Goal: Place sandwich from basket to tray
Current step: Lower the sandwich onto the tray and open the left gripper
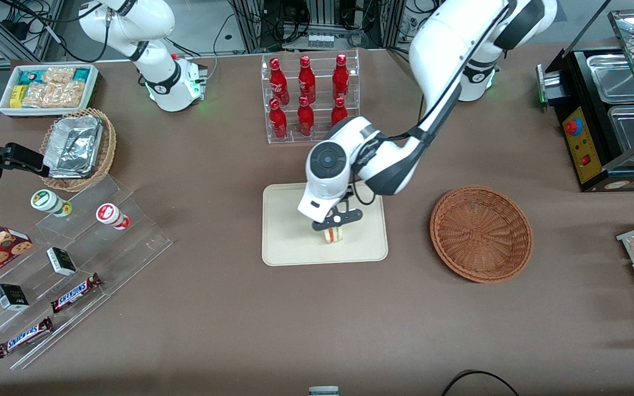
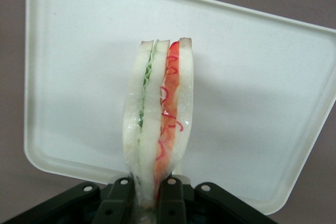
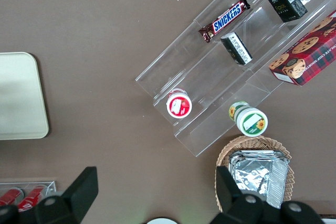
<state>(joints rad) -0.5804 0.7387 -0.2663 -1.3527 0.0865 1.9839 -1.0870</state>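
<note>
The left arm's gripper (image 1: 334, 228) hangs over the cream tray (image 1: 287, 242), its fingers (image 2: 119, 199) clamped on the sandwich (image 2: 159, 114), which stands on edge. Whether the wedge touches the tray surface is unclear. The reddish-brown wicker basket (image 1: 481, 234) sits beside the tray, toward the working arm's end.

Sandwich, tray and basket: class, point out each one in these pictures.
sandwich (image 2: 160, 114), left wrist view, on its cut edge.
tray (image 1: 287, 242), front view, on bare surface.
basket (image 1: 481, 234), front view, on its woven floor.
</note>
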